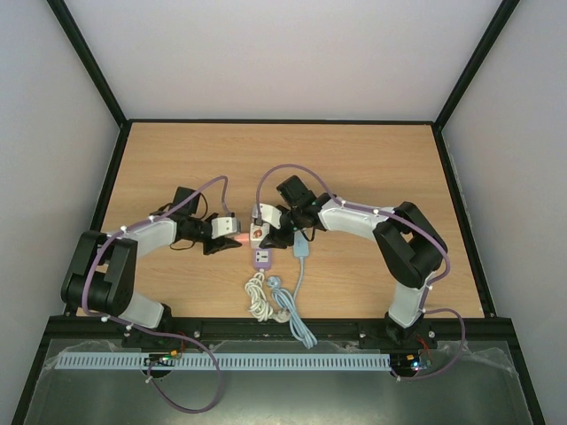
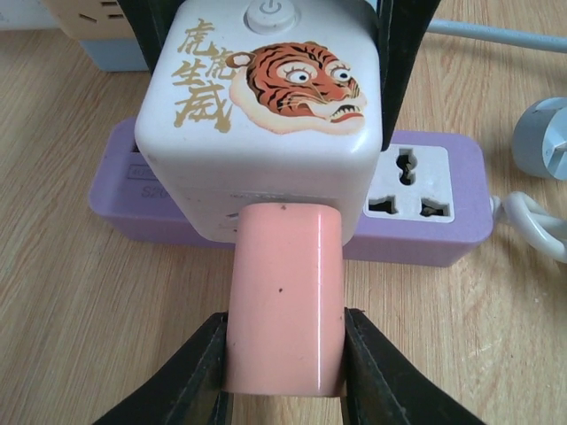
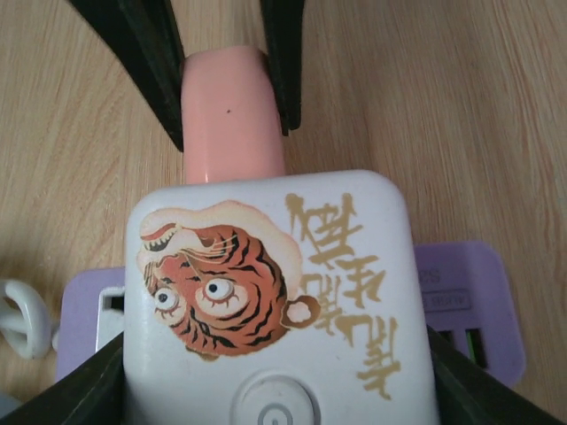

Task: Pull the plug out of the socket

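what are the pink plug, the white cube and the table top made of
Pink plug: likely glossy plastic, a light streak runs along it. White cube: moulded plastic, satin, rounded corners, printed tiger. Table: wood or wood-look laminate, matte, visible grain.

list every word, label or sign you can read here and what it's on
"虎虎生威": gold characters on the white cube socket, beside a tiger face.
Power symbol: on its round button.
Raised lettering on the purple power strip: too blurred to read.
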Tool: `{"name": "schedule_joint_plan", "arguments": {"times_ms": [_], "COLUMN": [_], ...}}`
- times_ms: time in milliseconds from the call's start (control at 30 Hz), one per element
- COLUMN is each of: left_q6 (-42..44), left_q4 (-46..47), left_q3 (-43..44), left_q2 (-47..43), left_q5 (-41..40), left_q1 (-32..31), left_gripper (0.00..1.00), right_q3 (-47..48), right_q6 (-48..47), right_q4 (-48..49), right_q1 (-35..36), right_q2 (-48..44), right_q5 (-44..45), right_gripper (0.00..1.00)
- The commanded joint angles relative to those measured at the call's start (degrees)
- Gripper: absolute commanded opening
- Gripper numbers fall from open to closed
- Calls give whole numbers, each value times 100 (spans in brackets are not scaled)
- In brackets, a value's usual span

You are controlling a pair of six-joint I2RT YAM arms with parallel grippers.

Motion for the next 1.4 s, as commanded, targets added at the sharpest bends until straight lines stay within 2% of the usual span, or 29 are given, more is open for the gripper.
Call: {"name": "schedule_joint_plan", "arguments": {"times_ms": [0, 167, 300, 600, 700, 767, 867, 967, 1100, 1167, 1267, 1367], "left_q6": [125, 556, 724, 814, 305, 141, 159, 481, -1, -6, 651, 668], "left_q4": [-171, -580, -756, -891, -649, -498, -322, -864, -560, -412, -1073, -1376], "left_q3": [203, 236, 206, 315, 333, 271, 150, 422, 319, 246, 487, 665], "left_q2": [-36, 32, 9, -18, -62, -112, -135, 40, -202, -290, -51, 94], "left_q5": [285, 216, 212, 80, 306, 186, 86, 238, 296, 150, 138, 270], "left_q1": [-11, 240, 341, 376, 81, -132, 244, 523, -69, 38, 623, 457], "left_gripper": [27, 23, 23, 21, 20, 20, 18, 18, 18, 17, 17, 17], "right_q3": [206, 48, 84, 127, 218, 295, 249, 213, 299, 273, 242, 292], "right_q6": [-136, -349, -413, -497, -456, -466, -490, -490, -507, -522, -548, -551], "right_q4": [-124, -286, -477, -630, -662, -735, -751, -752, -791, -794, -836, -867], "right_q1": [65, 49, -2, -31, -31, -33, -31, -35, -33, -33, -31, -31], "right_q2": [127, 65, 14, 85, 167, 243, 233, 227, 290, 272, 238, 282], "right_q5": [-285, -59, 53, 272, 197, 194, 241, 241, 202, 234, 278, 243], "right_gripper": [45, 27, 20, 15, 15, 15, 15, 15, 11, 9, 8, 8]}}
